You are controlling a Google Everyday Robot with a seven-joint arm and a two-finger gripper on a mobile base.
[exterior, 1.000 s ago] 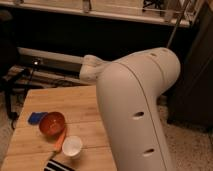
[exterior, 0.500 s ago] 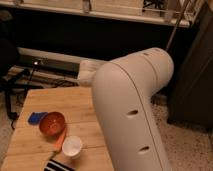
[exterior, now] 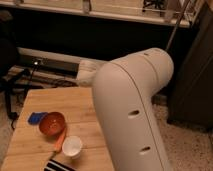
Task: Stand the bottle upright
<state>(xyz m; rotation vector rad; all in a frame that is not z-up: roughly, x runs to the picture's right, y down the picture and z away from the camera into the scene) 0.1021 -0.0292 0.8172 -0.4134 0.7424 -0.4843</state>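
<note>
The arm (exterior: 132,110) has been swung toward nine o'clock, covering more of the desk (exterior: 75,105). Neither bottle nor end effector is seen, so its grip cannot be told; the task appears not begun

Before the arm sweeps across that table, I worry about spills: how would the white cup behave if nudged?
The white cup looks small and open-topped, so it is probably light and apt to slide or tip. It stands upright close to the orange bowl, which might block it. The gripper is not in view.
</note>
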